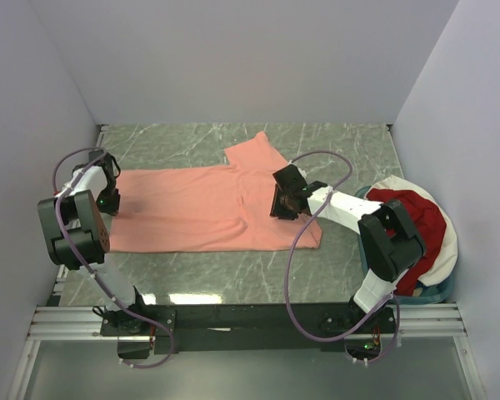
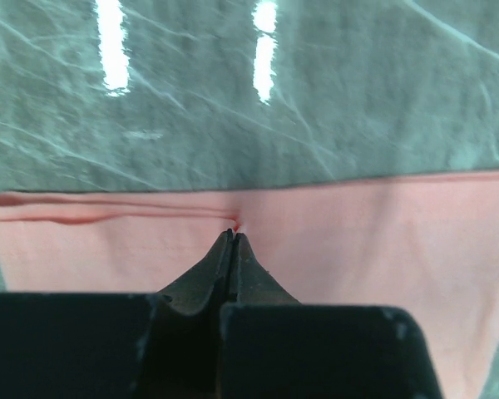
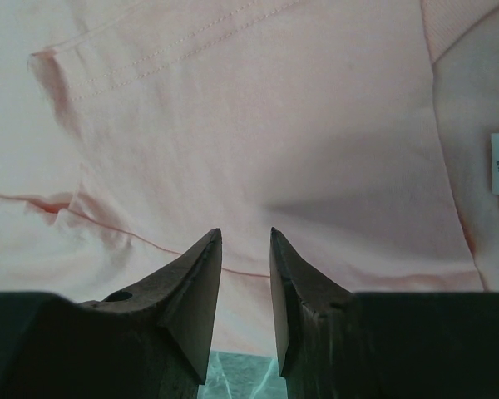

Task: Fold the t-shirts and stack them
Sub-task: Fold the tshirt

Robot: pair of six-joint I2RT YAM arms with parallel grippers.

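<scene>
Flat on table (image 1: 233, 275): salmon-pink t-shirt (image 1: 200, 208); dark red t-shirt (image 1: 417, 221) in basket (image 1: 447, 250). Jaws of left gripper (image 2: 233, 235) are clamped together on the pink hem edge. Those of right gripper (image 3: 245, 241) stand apart over the cloth — judged: it should grip before both lift evenly.

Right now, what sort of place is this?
Probably a lab test cell: plain white walls box in a marble-patterned tabletop, the left arm and right arm bolt to a metal rail, and a salmon-pink t-shirt lies spread out.
</scene>
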